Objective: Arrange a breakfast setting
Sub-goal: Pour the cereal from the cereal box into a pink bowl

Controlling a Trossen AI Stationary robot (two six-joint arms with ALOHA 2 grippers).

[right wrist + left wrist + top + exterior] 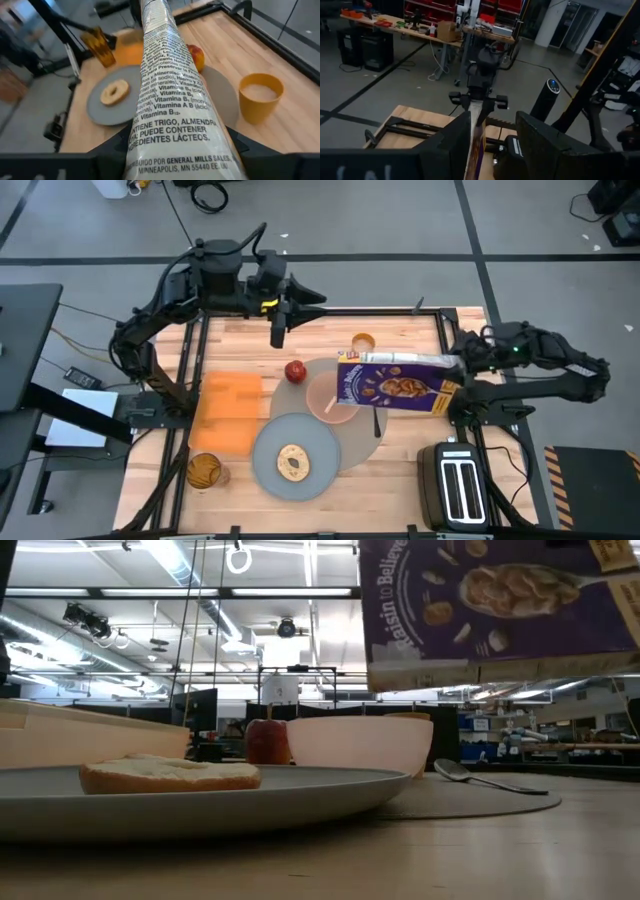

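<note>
My right gripper (452, 378) is shut on a purple cereal box (395, 385), held lying on its side above the pink bowl (326, 398). The bowl stands on the round grey-beige mat (362, 442), with the metal spoon (377, 420) beside it. The grey plate (270, 455) overlaps the mat's near left and carries the bagel half (292, 463). The red apple (295, 370) and the orange cup (362, 342) stand at the mat's far side. My left gripper (318, 298) is open and empty, high over the table's far edge. My right gripper pinches the cereal box near its right end (172, 150), one finger on each broad face, with the narrow printed side (167, 95) toward the wrist camera. The fingers (112, 147) come level from the table's right, along the box. The box is lifted clear, its free end over the bowl.
An orange rectangular tray (228, 412) lies left of the plate, with an amber glass (205, 470) at its near corner. A black toaster (458, 485) stands at the table's near right. The cup (260, 97) holds something white.
</note>
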